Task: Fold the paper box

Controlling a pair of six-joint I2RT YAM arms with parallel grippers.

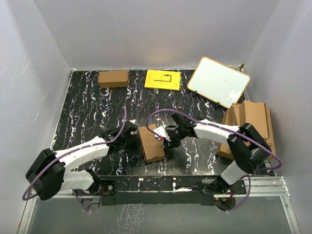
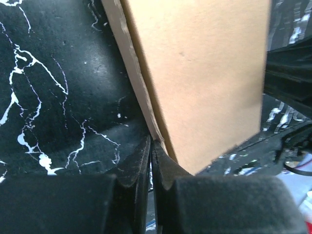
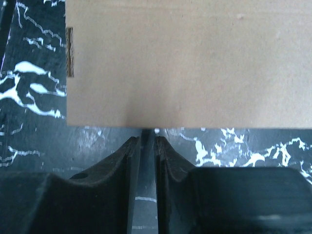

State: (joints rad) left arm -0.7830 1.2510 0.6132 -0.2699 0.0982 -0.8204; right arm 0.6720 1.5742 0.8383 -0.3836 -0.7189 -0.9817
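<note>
— White walls close in a black table (image 1: 83, 107) veined with white. What comes first on the left?
— The left gripper (image 1: 131, 137), reaching in from the near-left corner toward the middle of the near edge.
— How do its jaws stand?
— Drawn almost together. The left wrist view shows only a thin slit between the fingers (image 2: 132, 168). Their tips meet the edge of the paper box (image 1: 151, 144), but I cannot tell whether a layer of cardboard is pinched in that slit.
— And the box itself?
— It lies close to the middle of the near edge, between the two grippers, its long side running toward the far edge. Its top is a plain brown panel. A thinner, paler layer shows along one side in the left wrist view.
— Then, further right?
— The right gripper (image 1: 165, 136), up against the box's right side. Its fingers (image 3: 124, 165) are likewise all but closed, tips just below the panel's edge. No cardboard shows between them.
— What lies along the far edge?
— Near the far-left corner is a smaller brown carton (image 1: 113, 78), lying flat. A yellow sheet (image 1: 163, 79) is at the middle. A whiteboard (image 1: 218, 82) stands tilted toward the far-right corner.
— And the right edge?
— A pile of larger brown cardboard sheets (image 1: 251, 124).
</note>
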